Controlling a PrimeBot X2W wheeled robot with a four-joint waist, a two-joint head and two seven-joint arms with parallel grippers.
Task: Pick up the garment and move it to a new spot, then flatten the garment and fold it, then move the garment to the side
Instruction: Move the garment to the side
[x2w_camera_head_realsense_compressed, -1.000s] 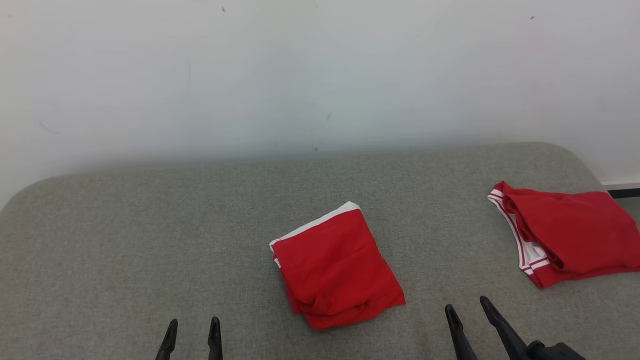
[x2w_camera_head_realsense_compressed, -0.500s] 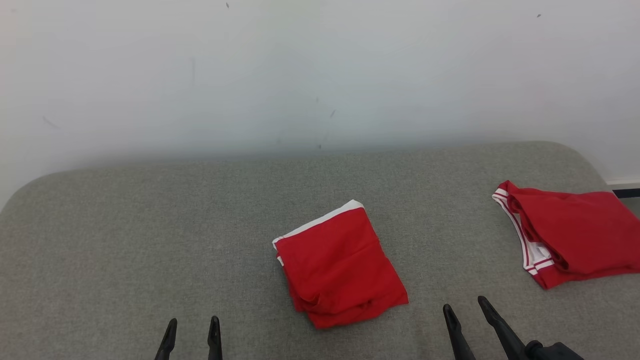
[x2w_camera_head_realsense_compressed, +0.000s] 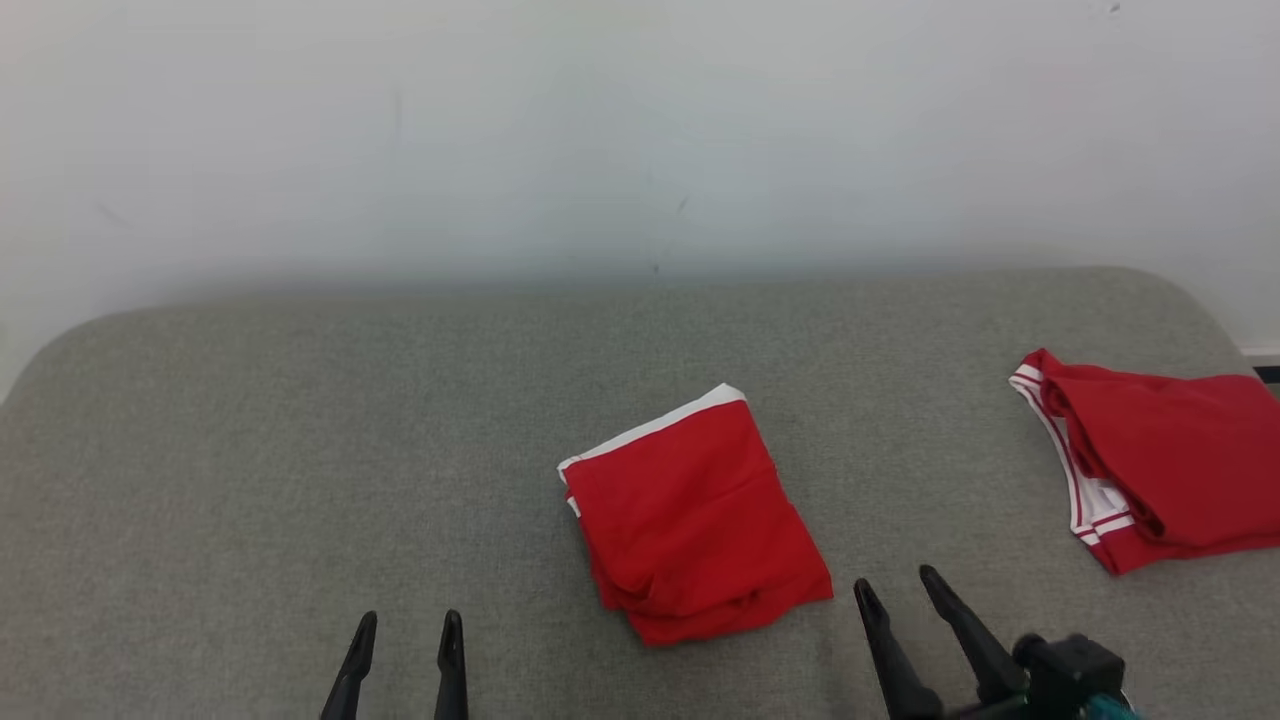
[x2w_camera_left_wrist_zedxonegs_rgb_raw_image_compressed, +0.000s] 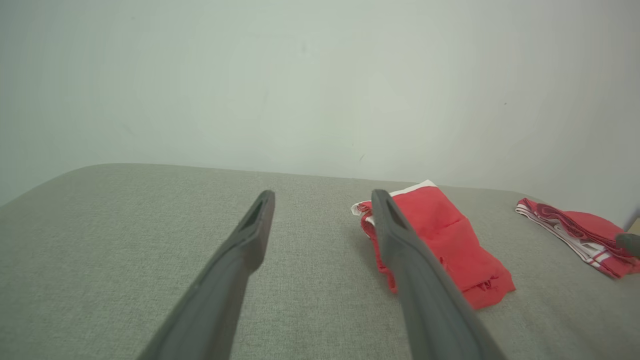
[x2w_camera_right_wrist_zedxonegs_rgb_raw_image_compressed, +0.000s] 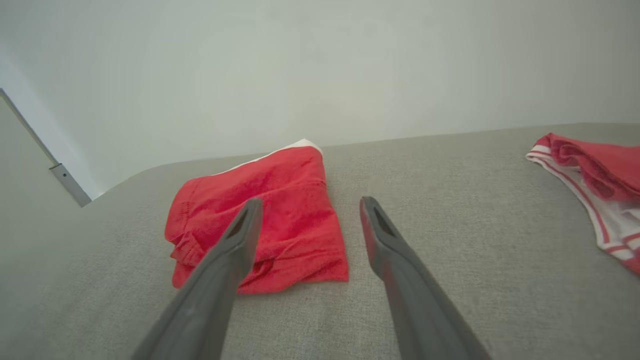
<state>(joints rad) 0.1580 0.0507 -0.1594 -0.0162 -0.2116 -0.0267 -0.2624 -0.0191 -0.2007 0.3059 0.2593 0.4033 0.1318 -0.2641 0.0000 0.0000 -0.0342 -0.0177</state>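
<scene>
Two grippers are showing at the near edge of the head view, both standing wide open with nothing between their fingers. The left gripper (x2w_camera_head_realsense_compressed: 410, 616) is pointing straight up the picture over the grey padded surface (x2w_camera_head_realsense_compressed: 250, 450), its two dark fingers (x2w_camera_left_wrist_zedxonegs_rgb_raw_image_compressed: 252, 230) running parallel with bare grey fabric showing in the gap; it is holding nothing and touching no garment. The right gripper (x2w_camera_head_realsense_compressed: 896, 578) is leaning to its left, its tips spread about as far, and it too is carrying nothing. Its nearer tip is sitting just beside the near right corner of the folded red garment (x2w_camera_head_realsense_compressed: 695, 515) without touching it; in the right wrist view that garment is lying just ahead of the fingers, a little to their left. Both grippers' tips are hanging clear above the padding, not resting on it.

The folded red garment is lying in the middle of the surface as a slightly turned rectangle, a white band running along its far edge and loose layers bunching at its near edge. A second red garment (x2w_camera_head_realsense_compressed: 1160, 460), trimmed with white and red stripes, is lying well apart at the right end of the surface.
</scene>
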